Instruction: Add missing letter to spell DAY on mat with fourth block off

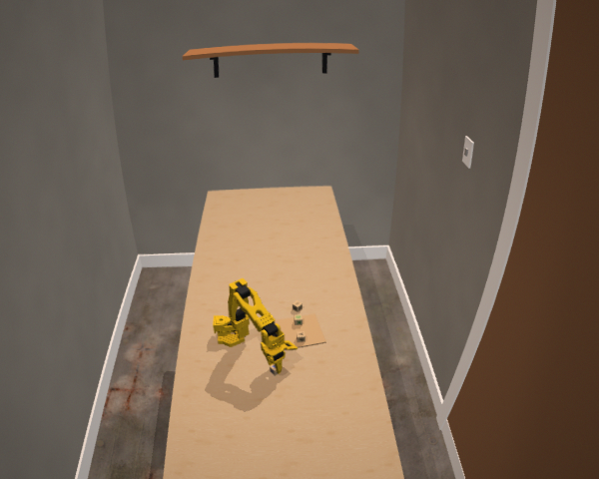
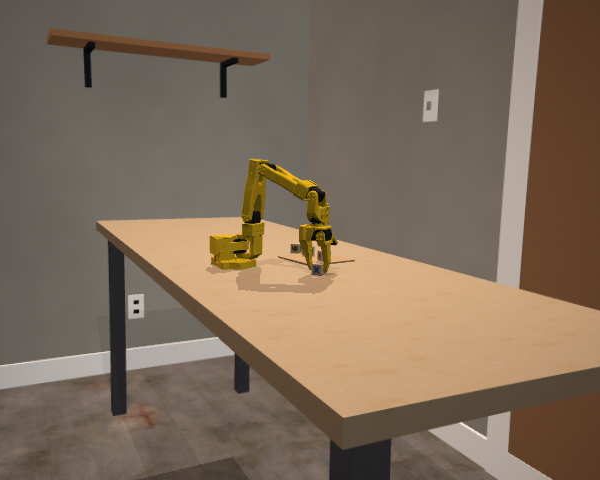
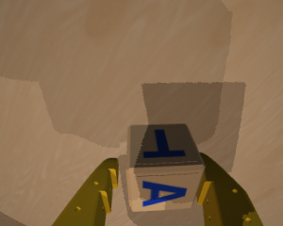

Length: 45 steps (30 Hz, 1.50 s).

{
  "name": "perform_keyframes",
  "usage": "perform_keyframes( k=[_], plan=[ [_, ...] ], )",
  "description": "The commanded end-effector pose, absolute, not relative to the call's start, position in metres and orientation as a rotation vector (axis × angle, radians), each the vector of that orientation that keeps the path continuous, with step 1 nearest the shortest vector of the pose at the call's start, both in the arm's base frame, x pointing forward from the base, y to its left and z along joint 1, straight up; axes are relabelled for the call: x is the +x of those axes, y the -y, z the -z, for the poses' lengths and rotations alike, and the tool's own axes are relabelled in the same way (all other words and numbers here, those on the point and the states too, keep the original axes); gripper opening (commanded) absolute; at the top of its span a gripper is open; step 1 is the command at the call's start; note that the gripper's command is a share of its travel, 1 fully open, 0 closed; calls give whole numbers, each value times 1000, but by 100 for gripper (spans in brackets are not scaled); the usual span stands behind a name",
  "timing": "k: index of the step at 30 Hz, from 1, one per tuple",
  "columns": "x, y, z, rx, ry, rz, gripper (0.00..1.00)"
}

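A block [image 3: 166, 190] [image 1: 273, 368] [image 2: 317, 269] stands on the table off the mat, with a blue A on top. In the wrist view the A lies sideways, apex to the right, with a T on a shaded side; a blue X faces the exterior view. My gripper [image 3: 158, 160] [image 1: 276, 367] [image 2: 318, 268] is low around it: the right finger is at its side, a narrow gap shows at the left finger. The tan mat [image 1: 315, 332] [image 2: 347, 259] bears a green-lettered block [image 1: 298, 319] and another block [image 1: 300, 336]; that one's letter is too small to read.
A further block [image 1: 297, 305] [image 2: 294, 248] lies off the mat, just beyond its far edge in the top view. In the exterior view my fingers partly hide the blocks on the mat. The mat is close beside my gripper.
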<state>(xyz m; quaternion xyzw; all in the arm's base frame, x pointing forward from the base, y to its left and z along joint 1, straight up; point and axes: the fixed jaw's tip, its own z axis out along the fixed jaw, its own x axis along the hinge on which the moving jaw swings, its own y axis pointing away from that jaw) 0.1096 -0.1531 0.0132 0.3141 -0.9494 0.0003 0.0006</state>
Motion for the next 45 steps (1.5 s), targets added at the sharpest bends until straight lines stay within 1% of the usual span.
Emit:
perform_keyframes(
  k=[1,10,22,29,32,40,45],
  plan=[
    [116,160,-22,992,2997,-79,17],
    [117,162,-22,992,2997,-79,13],
    [118,162,-22,992,2997,-79,12],
    [118,162,-22,992,2997,-79,3],
    [118,162,-22,992,2997,-79,0],
    [118,162,-23,992,2997,-79,0],
    [118,163,-30,992,2997,-79,0]
  ],
)
